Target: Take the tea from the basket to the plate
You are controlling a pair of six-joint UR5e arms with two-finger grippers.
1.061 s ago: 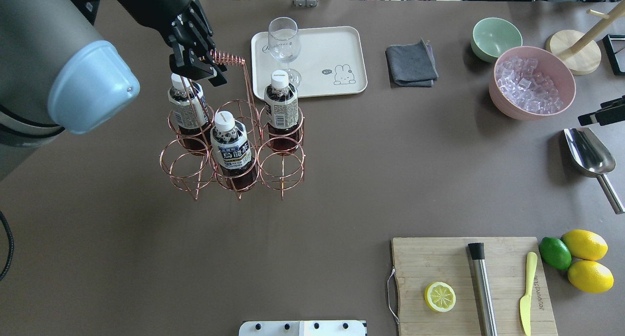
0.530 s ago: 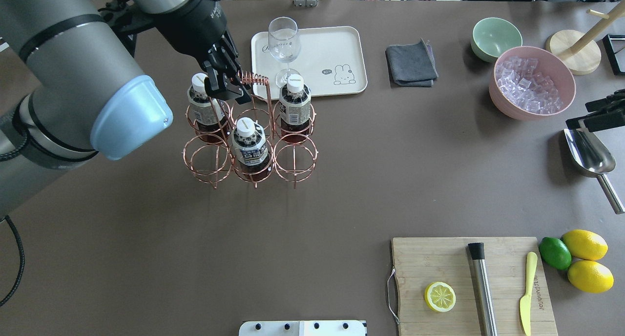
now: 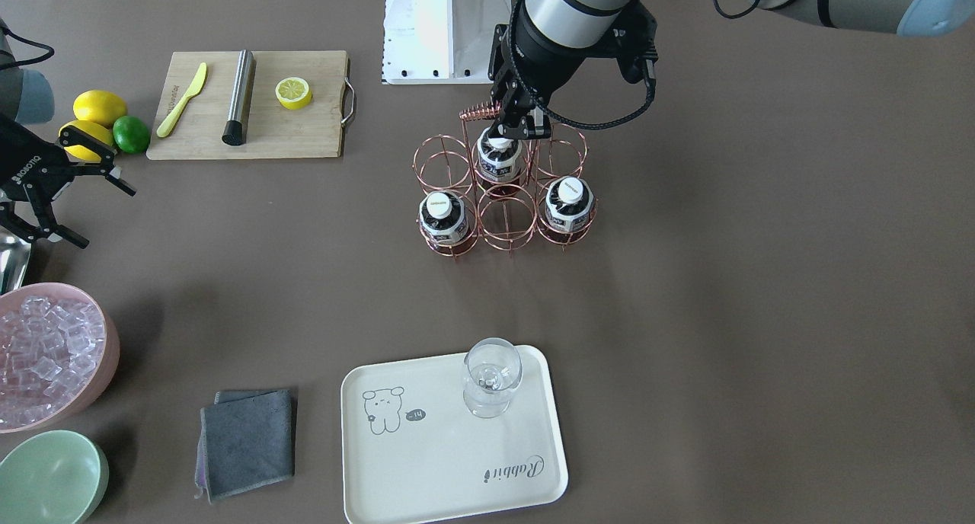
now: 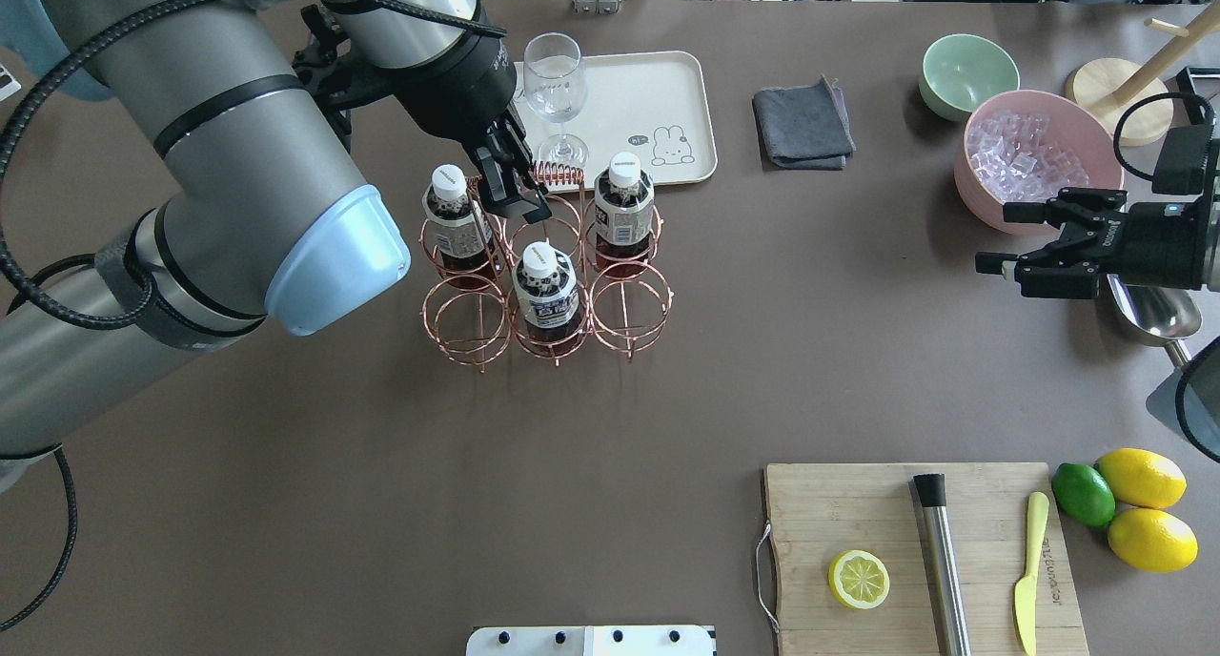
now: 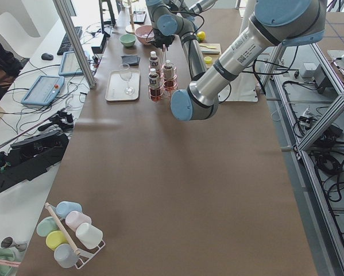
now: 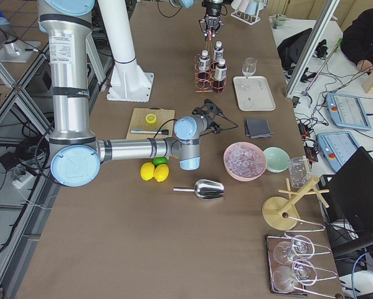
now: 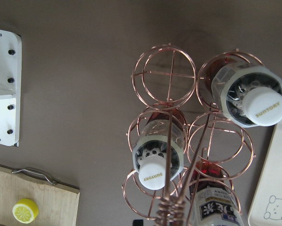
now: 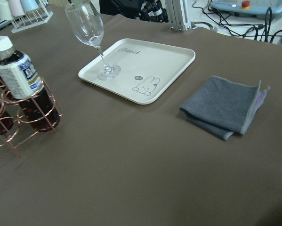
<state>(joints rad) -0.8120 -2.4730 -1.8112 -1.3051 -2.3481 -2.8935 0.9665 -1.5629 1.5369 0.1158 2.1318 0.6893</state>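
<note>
Overhead exterior: filled at upper left by the left arm, ending in the left gripper [image 4: 515, 203], clenched on the coiled handle of the wire basket [image 4: 464, 320] at upper centre. Seems there to overlap the cream tray [image 4: 667, 84] with the basket's far corner; shown apart in the front-facing view by a strip of bare table [image 3: 685, 303] between. Cannot tell whether the basket's feet touch that table. At the right edge, spread wide and empty, the right gripper [image 4: 999, 239], near the pink bowl of ice [image 4: 991, 213]. Carried upright in the basket's rings, all three tea bottles [image 4: 543, 289]: two in the far row's end rings, one in the near row's middle ring. On the tray's left end, a wine glass [image 4: 555, 89]. From the right wrist camera: tray, glass stem and a folded grey cloth [image 8: 225, 106]. Readable in the front-facing view: "Rabbit" at the tray's lower right. Readable from the left wrist camera alone: "SUNTORY" on two white caps [image 7: 155, 175]; label print too small elsewhere. Broad open table across the overhead frame's lower left and centre.
</note>
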